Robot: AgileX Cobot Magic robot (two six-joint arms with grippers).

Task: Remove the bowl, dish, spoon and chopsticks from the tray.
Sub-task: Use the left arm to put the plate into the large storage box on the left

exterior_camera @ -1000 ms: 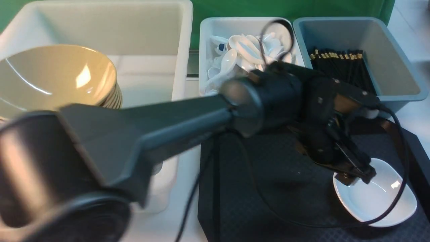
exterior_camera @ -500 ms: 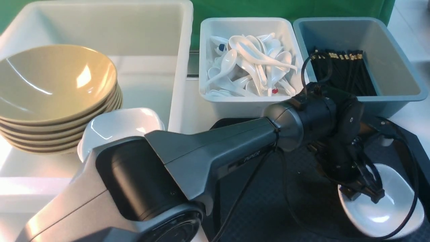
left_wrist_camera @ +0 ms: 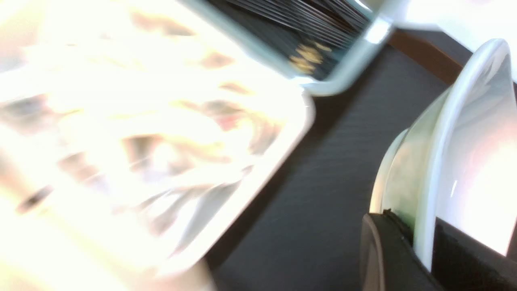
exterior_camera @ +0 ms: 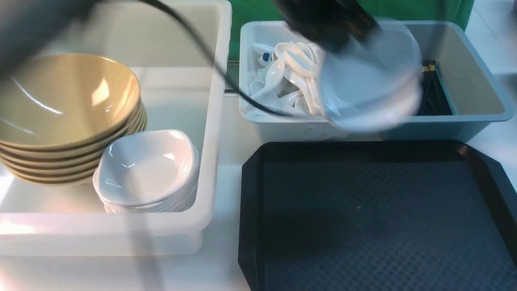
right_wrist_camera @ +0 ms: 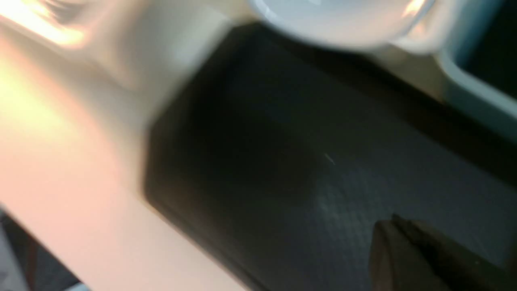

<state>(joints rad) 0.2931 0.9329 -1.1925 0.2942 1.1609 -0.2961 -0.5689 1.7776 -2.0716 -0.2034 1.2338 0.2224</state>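
Observation:
My left gripper (exterior_camera: 343, 36) is a dark blur held high over the two small tubs. It is shut on the rim of the small white dish (exterior_camera: 369, 85), which hangs tilted and blurred below it. In the left wrist view the dish's rim (left_wrist_camera: 456, 133) sits clamped in the gripper (left_wrist_camera: 420, 250). The black tray (exterior_camera: 250, 202) lies at the front right with nothing on it. My right gripper (right_wrist_camera: 394, 226) is shut and empty above the tray (right_wrist_camera: 303, 161); it is out of the front view. The dish also shows in the right wrist view (right_wrist_camera: 343, 16).
A large white tub (exterior_camera: 218, 81) on the left holds a stack of tan bowls (exterior_camera: 60, 105) and a stack of white dishes (exterior_camera: 147, 169). Behind the tray, a white tub (exterior_camera: 246, 40) holds spoons (exterior_camera: 282, 72) and a grey-blue tub (exterior_camera: 476, 72) holds chopsticks (exterior_camera: 434, 89).
My left gripper has lifted the white dish off the tray's front right and carried it up and back over the small tubs. The left arm has swung out of the foreground.

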